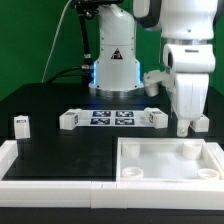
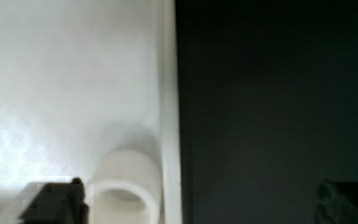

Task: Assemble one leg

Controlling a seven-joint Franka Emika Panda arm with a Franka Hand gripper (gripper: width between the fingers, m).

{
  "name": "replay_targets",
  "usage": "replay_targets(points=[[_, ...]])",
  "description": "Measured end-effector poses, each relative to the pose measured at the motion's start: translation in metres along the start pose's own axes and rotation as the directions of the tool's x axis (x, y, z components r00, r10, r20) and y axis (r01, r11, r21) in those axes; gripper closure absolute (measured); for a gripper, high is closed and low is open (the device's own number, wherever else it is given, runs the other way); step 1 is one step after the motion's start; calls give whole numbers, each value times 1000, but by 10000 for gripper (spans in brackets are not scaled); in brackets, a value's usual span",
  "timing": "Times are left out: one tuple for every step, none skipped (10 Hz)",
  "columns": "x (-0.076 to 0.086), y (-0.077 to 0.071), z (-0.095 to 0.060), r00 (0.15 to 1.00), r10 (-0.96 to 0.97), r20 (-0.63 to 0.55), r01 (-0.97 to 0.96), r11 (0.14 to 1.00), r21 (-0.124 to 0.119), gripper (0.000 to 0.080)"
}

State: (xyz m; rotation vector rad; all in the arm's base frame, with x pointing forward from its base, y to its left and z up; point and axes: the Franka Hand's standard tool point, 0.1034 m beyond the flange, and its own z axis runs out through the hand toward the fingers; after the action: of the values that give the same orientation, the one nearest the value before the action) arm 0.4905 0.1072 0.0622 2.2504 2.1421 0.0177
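Observation:
Several small white legs with square tags stand on the black table: one (image 1: 20, 124) at the exterior view's left, one (image 1: 68, 120) and one (image 1: 152, 117) at the ends of the marker board (image 1: 110, 118). Another leg (image 1: 200, 124) shows just beside my gripper (image 1: 186, 127). The gripper hangs low over the far right corner of the large white panel (image 1: 165, 158). In the wrist view the gripper (image 2: 197, 206) is open with dark fingertips (image 2: 55, 205) far apart. They straddle the panel's edge (image 2: 165, 110) and a round corner socket (image 2: 130, 188). Nothing is held.
A long white L-shaped rim (image 1: 45, 168) lies along the front at the exterior view's left. The robot's base (image 1: 115, 65) stands behind the marker board. Bare black table (image 2: 282, 110) lies beside the panel.

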Motion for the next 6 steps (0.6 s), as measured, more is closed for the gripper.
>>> replay_targets(points=[[0,-1,1,1000,14,-1,-14,1000,2,151],[-1,-1,2,1000,15,0,-15,1000,4,151],[-1,-1,2,1000,17,0,-17,1000,4,151],[0,-1,2,985,172,-4,-172,985,7,151],[0,-1,2,965,261,-3,-261,965,8,151],[0,-3,3,936,351,-6,-351,936,11,151]])
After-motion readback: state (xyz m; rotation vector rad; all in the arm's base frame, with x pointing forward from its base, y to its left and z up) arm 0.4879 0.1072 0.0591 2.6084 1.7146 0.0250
